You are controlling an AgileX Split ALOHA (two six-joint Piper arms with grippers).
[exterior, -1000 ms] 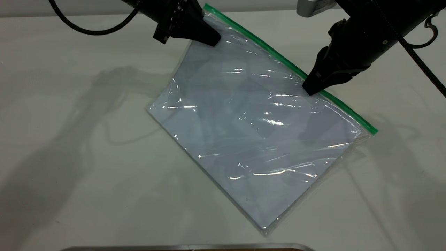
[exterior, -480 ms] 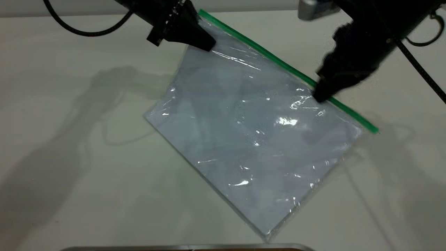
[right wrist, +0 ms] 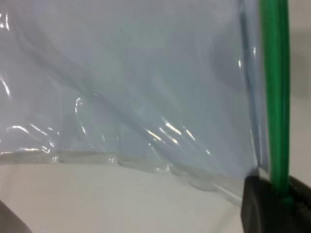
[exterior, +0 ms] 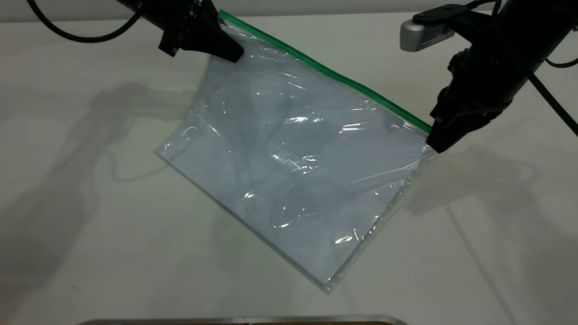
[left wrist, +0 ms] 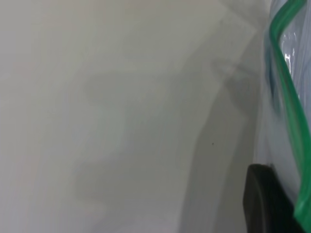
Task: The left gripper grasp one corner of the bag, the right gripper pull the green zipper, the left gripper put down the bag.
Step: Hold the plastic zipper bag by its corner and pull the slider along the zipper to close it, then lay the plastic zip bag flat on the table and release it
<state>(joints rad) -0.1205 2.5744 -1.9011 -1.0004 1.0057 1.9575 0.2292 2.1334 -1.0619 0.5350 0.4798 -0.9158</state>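
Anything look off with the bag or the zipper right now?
Nothing damaged. The bag hangs askew and wrinkled, its corner pinched by the left gripper, its lower edge on the table. The right gripper grips the green zipper end.

A plain off-white tabletop is filling nearly the whole exterior view, with soft grey shadows lying across it toward 9 o'clock and 3 o'clock. A thin metallic strip is running along the edge at 6 o'clock. A paler band, maybe a wall, is showing at 12 o'clock beyond the tabletop's far edge.
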